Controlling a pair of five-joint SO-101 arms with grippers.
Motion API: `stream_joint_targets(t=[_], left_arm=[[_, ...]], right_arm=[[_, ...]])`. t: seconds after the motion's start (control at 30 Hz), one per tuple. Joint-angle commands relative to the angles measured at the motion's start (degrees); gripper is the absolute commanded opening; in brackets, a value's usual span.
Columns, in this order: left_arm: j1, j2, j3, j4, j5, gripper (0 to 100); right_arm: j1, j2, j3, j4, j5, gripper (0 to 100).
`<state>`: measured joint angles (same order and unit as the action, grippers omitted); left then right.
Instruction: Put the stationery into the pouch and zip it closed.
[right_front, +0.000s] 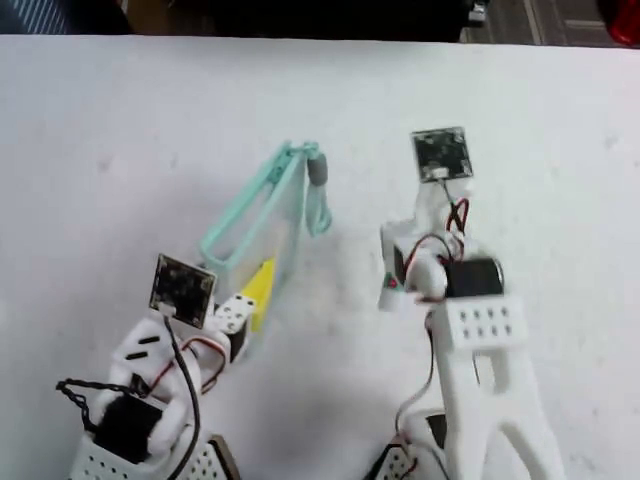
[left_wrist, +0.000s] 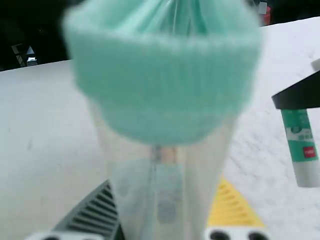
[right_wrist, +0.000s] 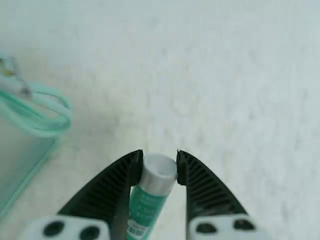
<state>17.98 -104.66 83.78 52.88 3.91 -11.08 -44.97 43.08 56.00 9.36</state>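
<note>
Right gripper is clamped on the white-capped, green-labelled glue-stick tube, near but not touching the clear plastic pouch with mint-green zip trim. The pouch is held up over the white table with its near end pinched in the closed left gripper. To do it well, left steadies the pouch while right lines the tube up with the zip mouth, which looks open though the top view is poor, and releases only once it is well inside. The tube label's small print and red patch are unreadable.
</note>
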Motion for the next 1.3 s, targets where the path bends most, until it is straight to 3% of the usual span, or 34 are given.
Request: stream_joint_targets(t=[0.0,0.2,0.37,0.8,1.27], left_arm=[[1.10,-0.22,-1.14,-0.18,0.88,15],[1.19,-0.22,-1.14,-0.18,0.88,15],[1.19,-0.22,-1.14,-0.35,0.88,15],[4.35,-0.22,-1.05,-0.18,-2.73,15],[4.09,-0.22,-1.14,-0.44,-2.81,15]], right_arm=[[-3.91,-11.03,-4.84,-0.04,5.98,1.7],[-10.86,-27.03,-9.14,-2.15,6.42,1.7],[-18.51,-34.51,-8.97,-12.00,6.42,1.7],[-37.14,-20.18,-9.49,-30.37,6.33,1.6],[-34.86,-14.20,-8.88,-25.10,6.07,1.6]])
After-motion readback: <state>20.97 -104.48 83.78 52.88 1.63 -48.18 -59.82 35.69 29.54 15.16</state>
